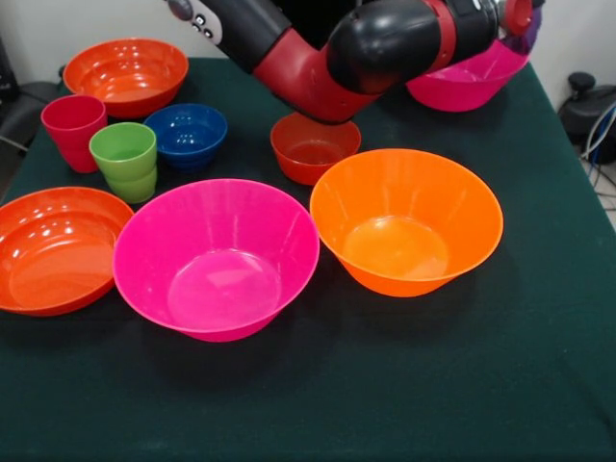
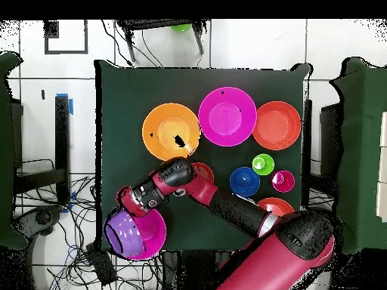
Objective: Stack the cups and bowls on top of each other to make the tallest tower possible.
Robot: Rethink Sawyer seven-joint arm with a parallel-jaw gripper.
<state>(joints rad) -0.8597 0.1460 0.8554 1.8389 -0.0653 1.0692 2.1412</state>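
Overhead view shows the arm holding a purple bowl tilted above a hot pink bowl at the table's corner. Beside the second pink bowl sit the large orange bowl, a shallow red-orange bowl, the lime green cup, red cup and blue bowl.
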